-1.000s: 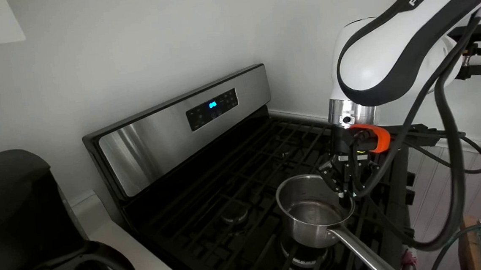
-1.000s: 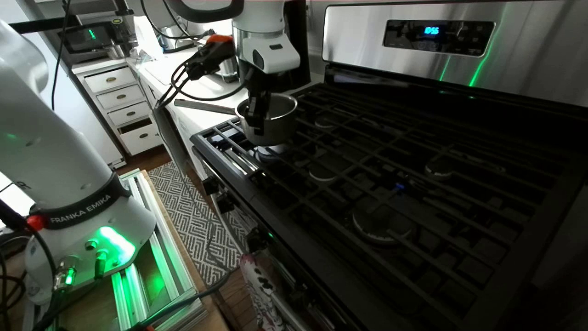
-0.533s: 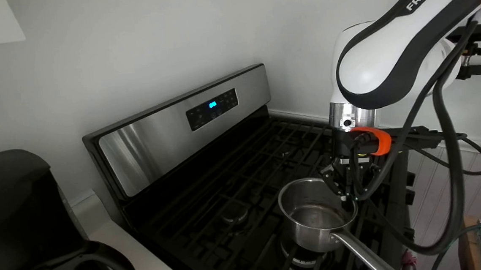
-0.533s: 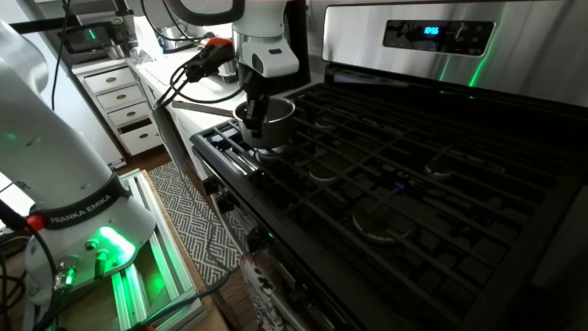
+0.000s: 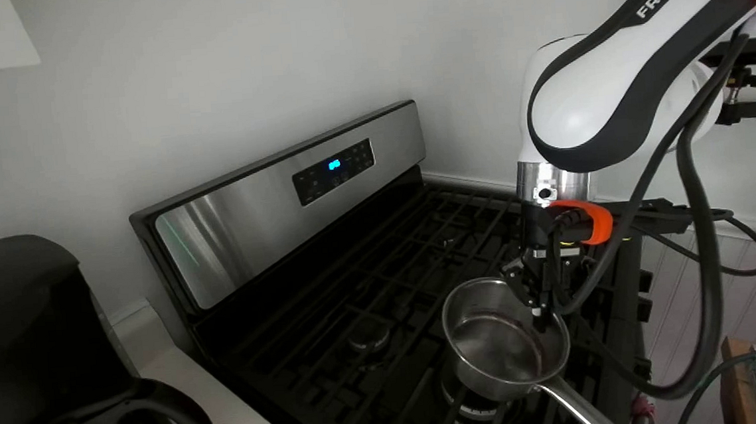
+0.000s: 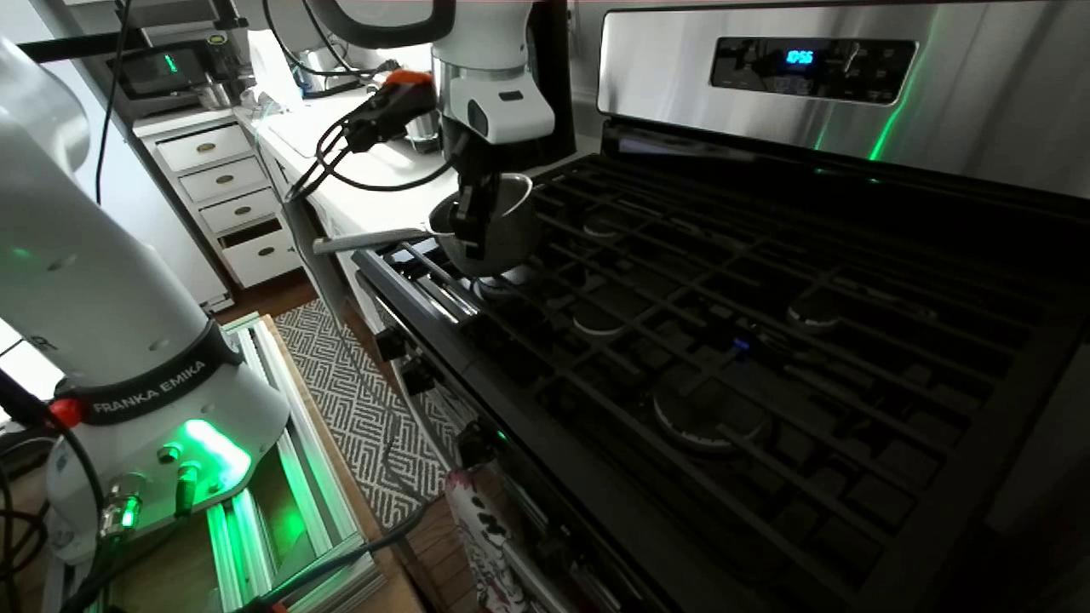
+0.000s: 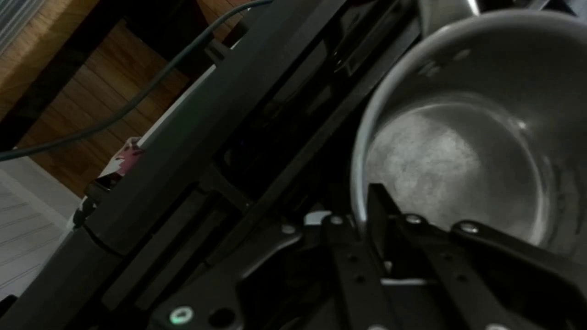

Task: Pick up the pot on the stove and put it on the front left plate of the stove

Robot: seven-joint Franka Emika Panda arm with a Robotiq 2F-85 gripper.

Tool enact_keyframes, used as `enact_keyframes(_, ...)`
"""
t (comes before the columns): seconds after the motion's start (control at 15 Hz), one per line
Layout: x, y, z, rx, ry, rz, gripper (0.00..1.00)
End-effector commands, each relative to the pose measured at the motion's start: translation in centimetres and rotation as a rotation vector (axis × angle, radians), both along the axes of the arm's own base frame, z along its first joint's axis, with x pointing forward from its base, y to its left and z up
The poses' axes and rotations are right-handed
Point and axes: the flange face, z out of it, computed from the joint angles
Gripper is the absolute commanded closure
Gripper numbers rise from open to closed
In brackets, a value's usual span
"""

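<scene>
One stove (image 5: pixel 253 227) — black, below the gripper (image 7: pixel 360 217). One coffee maker (image 5: pixel 19 317), black, beside the stove, well apart from the gripper. One pot (image 5: pixel 500 343), steel, tilted handle end low, its rim at the gripper; whether its base touches the stove cannot be told. One front left plate (image 5: pixel 477 410), ringed, under the pot, below the gripper. Two fingers (image 7: pixel 379 201), nearly together — pot wall pinched between, one finger inside, one outside.

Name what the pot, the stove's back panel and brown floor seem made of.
Pot: smooth metal, probably stainless steel, given its silvery sheen. Back panel: likely brushed steel, from streaky reflections. Brown floor: wood or imitation planks, by the seams; finish unclear.
</scene>
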Motion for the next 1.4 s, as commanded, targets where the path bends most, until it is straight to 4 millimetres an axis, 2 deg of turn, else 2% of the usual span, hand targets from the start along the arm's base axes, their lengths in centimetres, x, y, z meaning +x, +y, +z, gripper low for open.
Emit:
enact_keyframes(0.0, 0.7, -0.2, -0.2, -0.014, 0.007, -0.030, 0.49)
enact_keyframes(0.27, 0.8, -0.5, -0.2, -0.005, 0.018, -0.038, 0.21)
enact_keyframes(0.33, 0.9, -0.7, -0.3, 0.005, 0.026, -0.039, 0.24)
enact_keyframes(0.4, 1.1, -1.1, -0.6, 0.019, 0.045, -0.047, 0.55)
enact_keyframes(0.53, 1.1, -1.5, -1.5, 0.020, 0.099, -0.038, 0.53)
enact_keyframes(0.93, 2.5, -2.7, -2.1, 0.052, 0.154, -0.080, 0.96)
enact_keyframes(1.07, 3.1, -3.0, -2.0, 0.064, 0.152, -0.097, 1.00)
enact_keyframes(1.33, 3.4, -2.9, -1.6, 0.075, 0.166, -0.094, 1.00)
